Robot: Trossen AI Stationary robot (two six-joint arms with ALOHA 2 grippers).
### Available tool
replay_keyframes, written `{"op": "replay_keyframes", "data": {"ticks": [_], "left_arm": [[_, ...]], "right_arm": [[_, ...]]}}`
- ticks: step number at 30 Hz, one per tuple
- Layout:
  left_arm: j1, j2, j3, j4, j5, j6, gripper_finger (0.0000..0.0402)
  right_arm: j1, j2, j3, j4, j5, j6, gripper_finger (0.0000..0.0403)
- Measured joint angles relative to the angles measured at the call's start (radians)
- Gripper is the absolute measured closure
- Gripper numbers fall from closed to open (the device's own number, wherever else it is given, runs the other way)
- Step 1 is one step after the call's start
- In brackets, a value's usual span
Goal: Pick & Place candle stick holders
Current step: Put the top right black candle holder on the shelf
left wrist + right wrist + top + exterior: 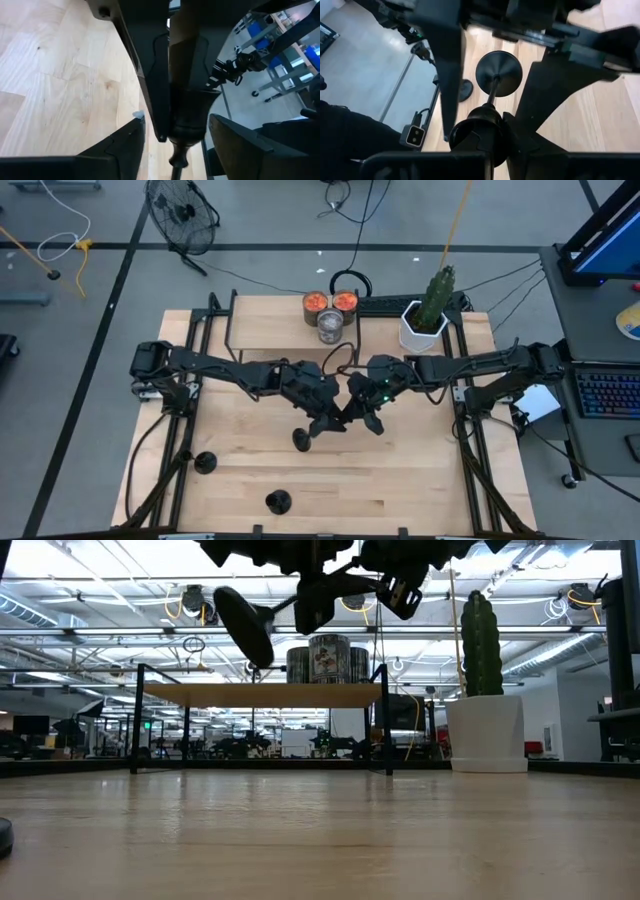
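One black candle stick holder (pixel 312 430) hangs in the air over the table's middle, between my two grippers. My right gripper (pixel 485 150) is shut on its cup end. My left gripper (pixel 180 145) is open; its fingers stand on either side of the cup (pixel 189 112) and stem, with a gap on each side. In the low view the holder's round base (pixel 245 625) is tilted high above the table. Two more holders stand on their bases near the table's front, one at the left (pixel 205 462) and one at the front edge (pixel 277 501). My right gripper pinches the holder's cup end (pixel 481 125) between its two fingers, coming from the table's right and slanting a little downward. The stem (pixel 492 90) runs on beyond the fingertips to the round base (pixel 499 74). The holder is clear of the table, tilted, base lowest.
At the far edge stand several tin cans (pixel 330 315), a potted cactus (pixel 428 315) in a white pot and a black-framed wooden shelf (pixel 260 695). Bare wooden table (pixel 420 470) lies below and to the right of the grippers.
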Motion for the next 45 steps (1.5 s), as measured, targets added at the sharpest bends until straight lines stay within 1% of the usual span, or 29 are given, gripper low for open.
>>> {"op": "replay_keyframes", "data": {"ticks": [2,5,12,13,16,19,31,38,43,45], "left_arm": [[0.0,0.0,0.0,-0.01,0.001,0.0,0.0199],[0.0,0.0,0.0,-0.026,0.003,-0.001,0.0242],[0.0,0.0,-0.002,-0.014,0.036,-0.009,0.0365],[-0.001,0.0,-0.002,-0.009,0.039,-0.007,0.0376],[-0.001,0.0,-0.002,0.001,0.047,-0.016,0.0376],[0.0,0.0,-0.002,0.001,0.047,-0.046,0.0375],[0.0,-0.002,-0.002,-0.029,0.032,-0.06,0.0376],[0.0,-0.004,-0.001,-0.117,0.035,-0.044,0.0376],[0.004,0.0,-0.002,-0.191,0.001,-0.044,0.0376],[0.002,-0.003,-0.002,-0.21,0.002,-0.044,0.0376]], "right_arm": [[0.0,0.0,0.0,0.013,0.0,0.001,0.0392],[0.0,0.0,0.0,0.016,0.001,0.001,0.0392],[0.0,-0.001,0.0,0.021,-0.01,0.002,0.0392],[0.0,-0.001,0.0,0.023,-0.017,0.002,0.0392],[0.002,-0.002,0.0,0.024,-0.018,0.008,0.0392],[0.01,-0.002,0.0,0.025,-0.004,0.011,0.038],[0.012,-0.007,-0.001,0.015,0.008,0.052,0.0305],[0.012,-0.034,-0.002,-0.018,0.005,0.083,0.026],[0.011,-0.084,0.0,-0.071,-0.014,0.069,0.0251],[0.009,-0.103,0.0,-0.089,0.001,0.059,0.0254]]}}
